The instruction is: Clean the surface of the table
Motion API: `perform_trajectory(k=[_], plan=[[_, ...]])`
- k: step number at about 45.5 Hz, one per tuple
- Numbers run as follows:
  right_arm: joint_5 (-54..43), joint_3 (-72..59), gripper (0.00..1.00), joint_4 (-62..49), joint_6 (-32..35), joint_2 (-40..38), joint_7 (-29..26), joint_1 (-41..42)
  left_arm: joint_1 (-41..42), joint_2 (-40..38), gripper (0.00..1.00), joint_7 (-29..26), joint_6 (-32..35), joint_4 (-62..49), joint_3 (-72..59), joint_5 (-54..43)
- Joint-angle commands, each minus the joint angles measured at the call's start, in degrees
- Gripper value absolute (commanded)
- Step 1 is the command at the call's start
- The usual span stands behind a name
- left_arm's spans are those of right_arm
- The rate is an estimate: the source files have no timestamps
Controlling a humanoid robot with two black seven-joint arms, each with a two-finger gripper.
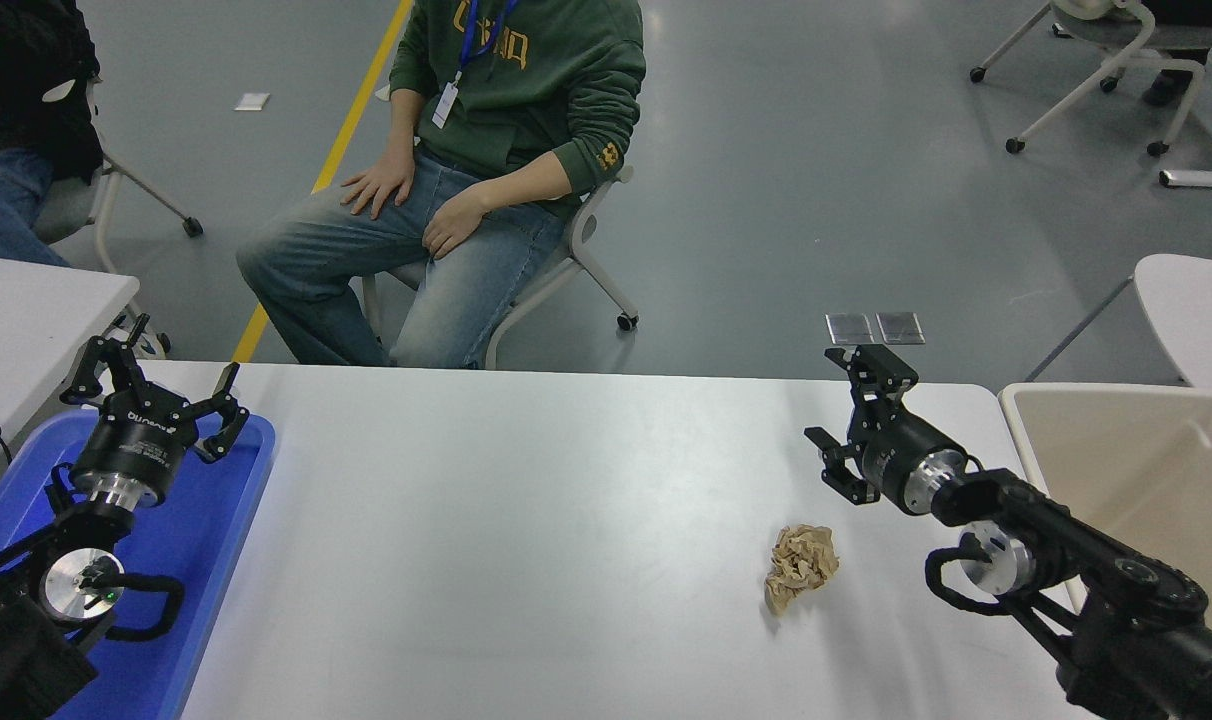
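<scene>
The table surface point(526, 540) is the wide white tabletop across the middle of the head view. A crumpled tan paper ball point(801, 565) lies on it at the right of center. My right gripper point(846, 410) is open and empty, hovering above the table behind and a little right of the paper ball, apart from it. My left gripper point(156, 385) is open and parked over a blue tray point(216, 540) at the lower left.
A beige plastic bin point(1136, 470) stands at the table's right end, beside my right arm. A person in a green hoodie point(466, 180) sits on a chair beyond the far edge. Another white tabletop corner point(26, 310) shows at the left.
</scene>
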Motion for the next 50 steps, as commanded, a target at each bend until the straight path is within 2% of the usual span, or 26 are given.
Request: perform_trajectory(k=[1, 10, 22, 34, 50], plan=[[-4.4, -11.7, 1.00, 8.8, 0.0, -11.7, -0.2, 3.6, 0.0, 0.0, 1.00, 0.0, 0.0, 0.0, 0.0, 0.0], [-11.2, -19.8, 1.00, 12.9, -0.1, -16.8, -2.2, 6.8, 0.0, -0.1, 1.00, 0.0, 0.0, 0.0, 0.0, 0.0], [-16.4, -31.3, 1.00, 16.2, 0.6, -18.3, -8.1, 12.8, 0.0, 0.0, 1.00, 0.0, 0.0, 0.0, 0.0, 0.0], [-15.7, -36.7, 1.00, 15.9, 0.9, -14.6, -15.0, 16.9, 0.0, -0.1, 1.00, 0.0, 0.0, 0.0, 0.0, 0.0], [-8.1, -36.3, 1.00, 13.2, 0.9, -7.3, -16.3, 17.9, 0.0, -0.1, 1.00, 0.0, 0.0, 0.0, 0.0, 0.0]])
